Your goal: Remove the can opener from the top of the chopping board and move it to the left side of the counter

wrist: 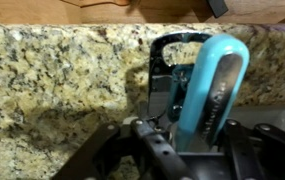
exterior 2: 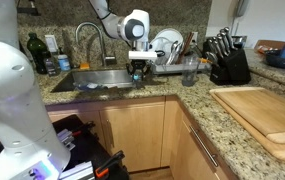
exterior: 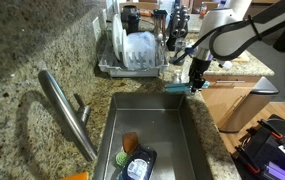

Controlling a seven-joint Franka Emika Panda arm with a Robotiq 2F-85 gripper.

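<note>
The can opener (wrist: 214, 85), with teal-blue handles and a dark metal head, sits between my gripper's (wrist: 187, 150) fingers, just above or on the speckled granite counter (wrist: 52, 80). In both exterior views the gripper (exterior: 195, 78) (exterior 2: 137, 68) is at the counter strip between the sink and the dish rack. The teal can opener (exterior: 177, 87) (exterior 2: 137, 76) sticks out below it. The gripper is shut on the can opener. The light wooden chopping board (exterior 2: 264, 112) lies far off on the other arm of the counter (exterior 2: 197, 95), with nothing on it.
The steel sink (exterior: 152, 125) holds a dark blue labelled item (exterior: 137, 165) and an orange object (exterior: 130, 142). A faucet (exterior: 67, 110) stands beside it. A dish rack (exterior: 132, 55) with plates, a knife block (exterior 2: 227, 60) and bottles (exterior 2: 42, 52) stand along the wall.
</note>
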